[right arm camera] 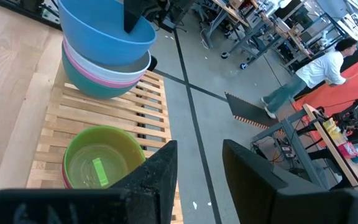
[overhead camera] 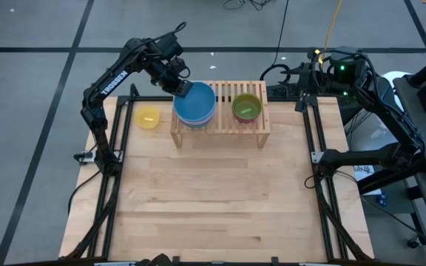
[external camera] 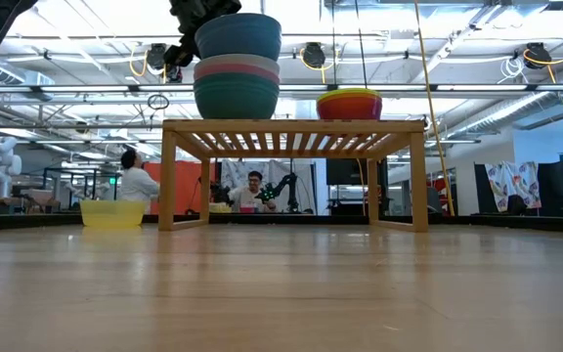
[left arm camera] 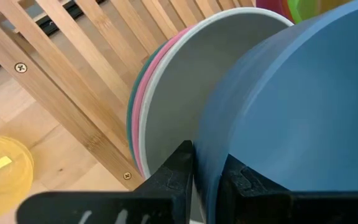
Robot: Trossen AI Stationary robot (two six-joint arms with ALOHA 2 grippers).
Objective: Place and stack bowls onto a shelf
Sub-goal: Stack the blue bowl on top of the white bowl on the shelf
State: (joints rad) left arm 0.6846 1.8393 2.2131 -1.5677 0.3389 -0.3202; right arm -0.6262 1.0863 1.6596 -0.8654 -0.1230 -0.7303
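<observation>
Left claw (overhead camera: 183,89) pinched shut on the rim of the blue bowl (overhead camera: 195,103), one finger inside the wall and one outside, as seen in the left wrist view. Gripped at the edge so the bowl hangs open side up and can nest into the stack below. Held just above, or barely seated in, the white bowl (left arm camera: 185,93), itself nested in the pink bowl (external camera: 236,66) and the teal bowl (external camera: 236,96), all on the left part of the shelf (overhead camera: 259,125). Larger bowls together there, probably to leave room alongside.

Lime green bowl (overhead camera: 247,107) on the right part of the shelf, sitting in a red bowl (external camera: 350,104); anything beneath hard to tell. Yellow bowl (overhead camera: 148,117) off the shelf, on the surface (overhead camera: 213,199) just beside its left leg, likely next.

Right claw (right arm camera: 197,168) parked behind the shelf's right end, fingers apart, holding nothing.
</observation>
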